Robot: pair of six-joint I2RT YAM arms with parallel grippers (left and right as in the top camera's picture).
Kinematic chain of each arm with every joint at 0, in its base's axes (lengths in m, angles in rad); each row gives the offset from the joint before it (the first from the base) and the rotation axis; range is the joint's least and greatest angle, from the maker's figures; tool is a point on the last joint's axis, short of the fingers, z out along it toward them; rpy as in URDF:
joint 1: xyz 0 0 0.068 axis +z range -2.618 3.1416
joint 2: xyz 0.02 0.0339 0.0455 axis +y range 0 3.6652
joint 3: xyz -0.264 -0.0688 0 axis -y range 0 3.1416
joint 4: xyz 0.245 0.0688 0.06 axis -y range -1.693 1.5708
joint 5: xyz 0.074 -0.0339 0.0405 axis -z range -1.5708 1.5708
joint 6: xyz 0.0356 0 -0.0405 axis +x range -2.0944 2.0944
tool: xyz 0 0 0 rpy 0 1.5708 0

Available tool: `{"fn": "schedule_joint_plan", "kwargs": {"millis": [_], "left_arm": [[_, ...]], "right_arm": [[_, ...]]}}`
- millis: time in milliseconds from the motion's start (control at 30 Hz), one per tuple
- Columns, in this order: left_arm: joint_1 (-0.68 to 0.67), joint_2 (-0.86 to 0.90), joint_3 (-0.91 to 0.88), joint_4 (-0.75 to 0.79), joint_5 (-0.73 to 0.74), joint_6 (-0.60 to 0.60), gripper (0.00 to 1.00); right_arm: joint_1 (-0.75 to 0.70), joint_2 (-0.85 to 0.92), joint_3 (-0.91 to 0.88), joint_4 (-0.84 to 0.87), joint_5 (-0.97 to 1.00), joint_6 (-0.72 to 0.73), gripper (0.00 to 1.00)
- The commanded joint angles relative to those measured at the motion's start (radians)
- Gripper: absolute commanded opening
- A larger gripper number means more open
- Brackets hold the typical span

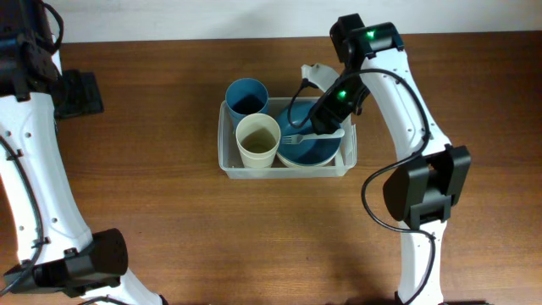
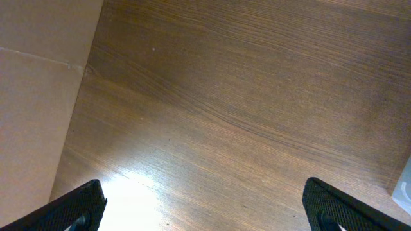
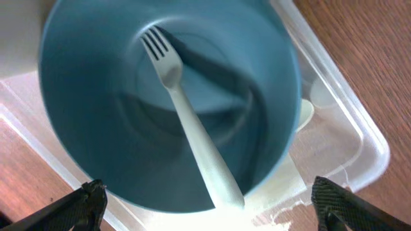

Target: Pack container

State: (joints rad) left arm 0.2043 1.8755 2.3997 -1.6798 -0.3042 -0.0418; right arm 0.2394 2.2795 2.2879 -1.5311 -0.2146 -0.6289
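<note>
Your right hand (image 3: 213, 206) hangs directly above the container (image 1: 225, 157), over the end nearest that arm, with the blue bowl (image 3: 96, 96) straight beneath it. Its fingers stand wide apart and grip nothing. The fork (image 3: 192, 128) lies loose inside the bowl, its long axis running from the handle end, just below the gap between the fingers, to the tines on the far side of the bowl. Beyond the bowl, further from this hand, a cream cup (image 1: 257, 140) and a blue cup (image 1: 246, 96) stand upright in the same container. The right arm reaches in from its base with the wrist bent down over the bin. Any next move probably depends on that vertical stacking, so lower straight down to the fork and keep the fingers clear of the bowl rim and the container wall. Your left hand (image 2: 205, 208) is also fully open and holds nothing. It hovers over bare surface (image 2: 244, 96), well apart from the container, and only a corner of the bin shows at the edge of its view. The right arm is by far the nearer.
</note>
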Motion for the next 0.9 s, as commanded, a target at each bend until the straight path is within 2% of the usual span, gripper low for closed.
{"fn": "schedule_joint_plan", "kwargs": {"millis": [0, 300, 500, 867], "left_arm": [[0.002, -0.025, 0.016, 0.002, -0.014, 0.002, 1.00], [0.002, -0.025, 0.016, 0.002, -0.014, 0.002, 1.00], [0.002, -0.025, 0.016, 0.002, -0.014, 0.002, 1.00], [0.002, -0.025, 0.016, 0.002, -0.014, 0.002, 1.00]], "right_arm": [[0.019, 0.017, 0.001, 0.002, -0.042, -0.048, 0.98], [0.081, 0.018, -0.082, 0.003, -0.032, -0.056, 0.98], [0.081, 0.018, -0.180, 0.007, 0.078, -0.055, 0.97], [0.080, 0.018, -0.196, 0.043, 0.126, -0.055, 0.96]]}}
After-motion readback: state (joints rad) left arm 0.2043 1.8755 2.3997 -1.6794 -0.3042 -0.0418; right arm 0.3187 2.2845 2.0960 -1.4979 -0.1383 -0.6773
